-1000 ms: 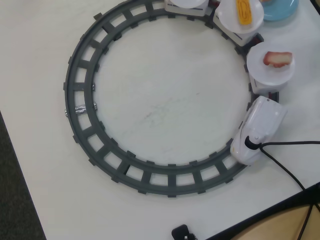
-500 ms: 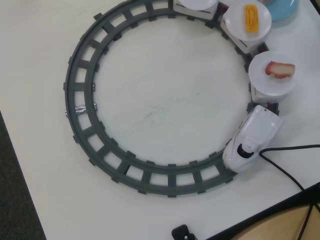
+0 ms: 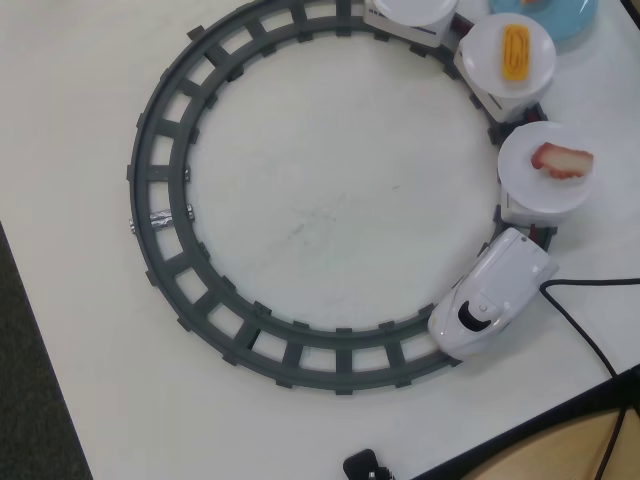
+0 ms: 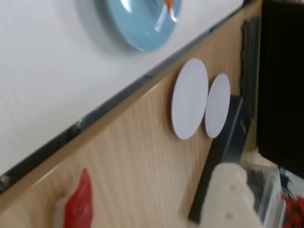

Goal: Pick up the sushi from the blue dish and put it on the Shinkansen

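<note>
Sushi (image 4: 167,5): I see it on the dish (image 4: 137,28), not picked.
Train (image 3: 492,294): waiting on the track (image 3: 170,250).
Gripper: I can't tell; the fingers aren't clearly shown.
Left: everything.

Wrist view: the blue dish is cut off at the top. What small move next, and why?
Probably swing the wrist toward the blue dish to centre it. The sushi shows only as an orange sliver at the top edge, while wooden surface off the table fills most of the view, so no grasp can be lined up yet.
</note>
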Controlling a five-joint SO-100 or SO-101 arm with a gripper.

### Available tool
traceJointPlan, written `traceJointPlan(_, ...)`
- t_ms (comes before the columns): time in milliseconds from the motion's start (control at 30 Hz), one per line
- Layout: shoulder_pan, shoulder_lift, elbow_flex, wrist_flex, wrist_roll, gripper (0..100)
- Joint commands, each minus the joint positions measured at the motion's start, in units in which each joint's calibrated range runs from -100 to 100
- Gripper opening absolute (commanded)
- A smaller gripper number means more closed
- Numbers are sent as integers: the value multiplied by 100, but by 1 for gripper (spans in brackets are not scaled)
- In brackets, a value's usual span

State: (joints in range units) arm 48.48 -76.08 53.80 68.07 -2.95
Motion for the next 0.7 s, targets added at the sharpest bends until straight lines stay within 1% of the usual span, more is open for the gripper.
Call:
traceJointPlan(0, 2, 1024, -1197, -16, -35, 22)
traceJointPlan(233, -16, 3646, -2912, 61, 91, 22)
traceJointPlan(367, -42, 5299, -3989, 207, 432, 22)
traceJointPlan(533, -68, 7245, -5641, 395, 704, 23)
traceJointPlan(667, -306, 8623, -7032, 600, 961, 22)
